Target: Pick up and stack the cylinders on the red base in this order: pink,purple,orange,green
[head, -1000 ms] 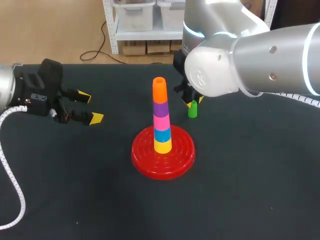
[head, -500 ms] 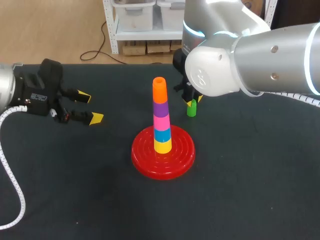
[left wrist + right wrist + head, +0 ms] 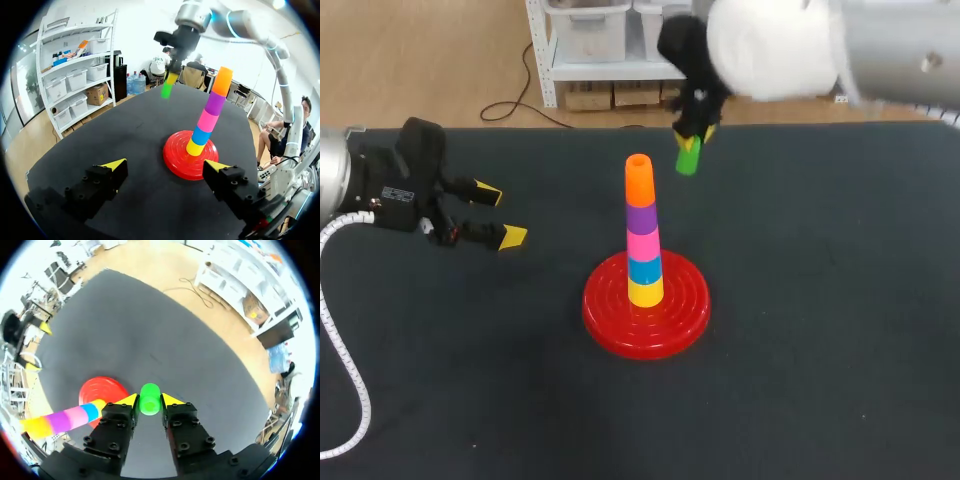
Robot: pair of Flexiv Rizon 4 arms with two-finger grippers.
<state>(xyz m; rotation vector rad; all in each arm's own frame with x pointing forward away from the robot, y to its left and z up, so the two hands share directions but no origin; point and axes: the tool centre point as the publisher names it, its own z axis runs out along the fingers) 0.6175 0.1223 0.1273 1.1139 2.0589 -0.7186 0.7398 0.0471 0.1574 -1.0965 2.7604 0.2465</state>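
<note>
The red base (image 3: 620,322) stands mid-table with a stack on its peg: yellow, blue, pink (image 3: 642,242), purple (image 3: 641,217) and orange (image 3: 638,179) on top. My right gripper (image 3: 696,137) hangs in the air just right of and above the stack's top, shut on the green cylinder (image 3: 688,157). In the right wrist view the green cylinder (image 3: 149,399) sits between both yellow fingertips, with the red base (image 3: 102,389) and stack to the left. My left gripper (image 3: 498,214) hangs in the air at the table's left, open and empty; in its wrist view the stack (image 3: 210,116) stands ahead.
The dark table (image 3: 820,330) stretches around the base. Its far edge runs just behind my right gripper.
My right gripper has lifted the green cylinder off the table, up and slightly left toward the stack's top. The left arm has stayed still.
</note>
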